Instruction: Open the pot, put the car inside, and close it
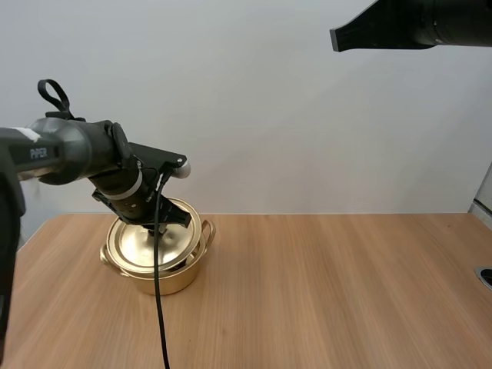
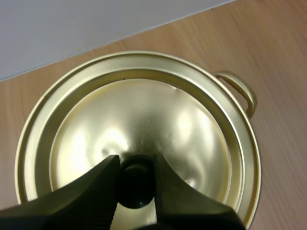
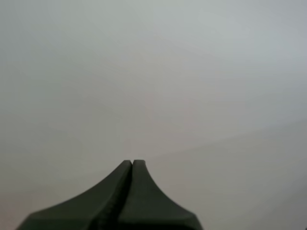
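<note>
While the left gripper (image 2: 135, 164) pinches the black knob (image 2: 136, 189) of the gold lid (image 2: 144, 115) between its fingertips, the lid sits tilted on the pot (image 1: 165, 280), on the left side of the table (image 1: 330, 292). Right gripper (image 3: 132, 164) hangs high at far right, fingers pressed together, holding nothing.
</note>
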